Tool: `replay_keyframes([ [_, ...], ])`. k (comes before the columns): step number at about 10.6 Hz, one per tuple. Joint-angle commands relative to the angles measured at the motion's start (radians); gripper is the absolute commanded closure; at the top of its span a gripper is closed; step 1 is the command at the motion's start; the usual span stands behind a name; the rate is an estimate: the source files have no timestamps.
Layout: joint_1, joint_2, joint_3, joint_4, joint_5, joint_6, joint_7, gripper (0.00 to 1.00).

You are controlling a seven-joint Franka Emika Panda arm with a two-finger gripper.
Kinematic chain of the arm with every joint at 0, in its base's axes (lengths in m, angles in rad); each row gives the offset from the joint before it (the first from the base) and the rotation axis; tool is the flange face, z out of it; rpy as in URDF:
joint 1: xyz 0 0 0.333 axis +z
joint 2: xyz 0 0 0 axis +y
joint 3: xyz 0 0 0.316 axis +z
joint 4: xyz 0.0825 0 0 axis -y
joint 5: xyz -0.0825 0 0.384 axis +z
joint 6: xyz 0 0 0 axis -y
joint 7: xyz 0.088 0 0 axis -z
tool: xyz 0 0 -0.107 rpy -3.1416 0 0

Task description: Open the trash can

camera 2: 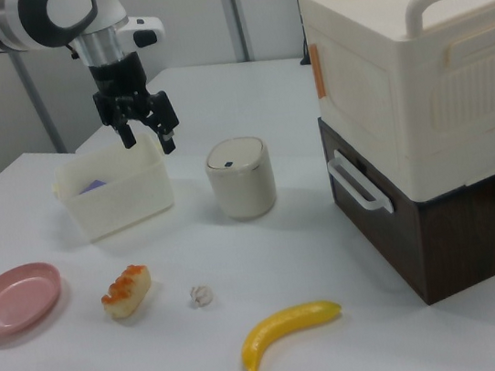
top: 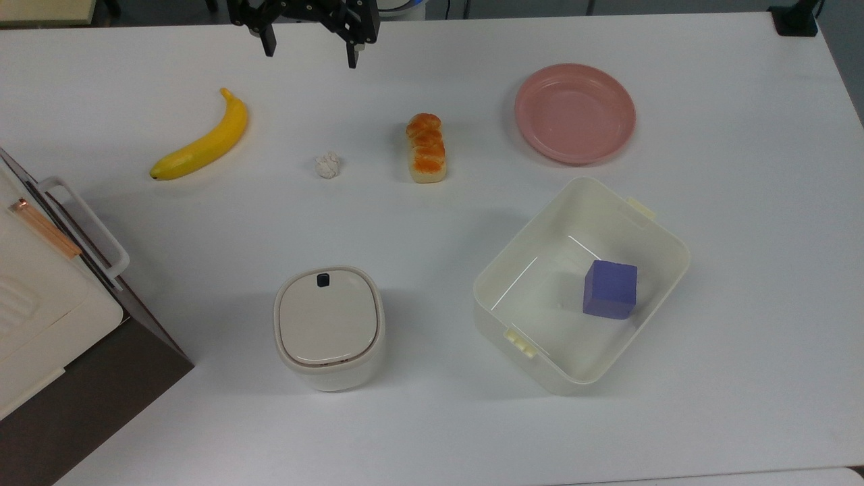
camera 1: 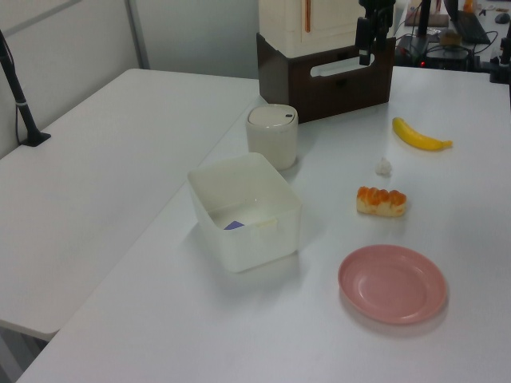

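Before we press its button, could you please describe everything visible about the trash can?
The trash can is a small cream-white bin, apparently plastic, rounded-square, standing upright on the white table. Its beige flip lid is shut, with a small dark push button at the rim. Nothing touches it; the open hand hangs far off.

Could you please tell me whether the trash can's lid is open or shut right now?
Shut. The beige lid lies flat on the trash can, and the gripper is far from it.

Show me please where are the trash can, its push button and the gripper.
trash can (top: pixel 329 317): top view, middle of its beige lid.
push button (top: pixel 322 279): top view, dark button at lid's rim.
gripper (camera 2: pixel 148 138): right view, midway between fingertips.
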Motion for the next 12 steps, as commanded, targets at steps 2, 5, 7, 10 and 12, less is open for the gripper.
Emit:
replay_keyframes([
  [2, 0.002, -0.025, -0.015, -0.022, -0.003, 0.109, -0.015, 0.0],
  [5, 0.002, -0.023, -0.013, -0.016, 0.008, 0.058, -0.066, 0.0],
  [7, 0.004, -0.018, -0.005, -0.018, -0.009, 0.086, 0.027, 0.0],
  [10, 0.004, -0.012, -0.004, -0.018, -0.012, 0.104, 0.038, 0.0],
  [12, 0.005, -0.017, -0.002, -0.022, -0.01, 0.104, 0.062, 0.0],
])
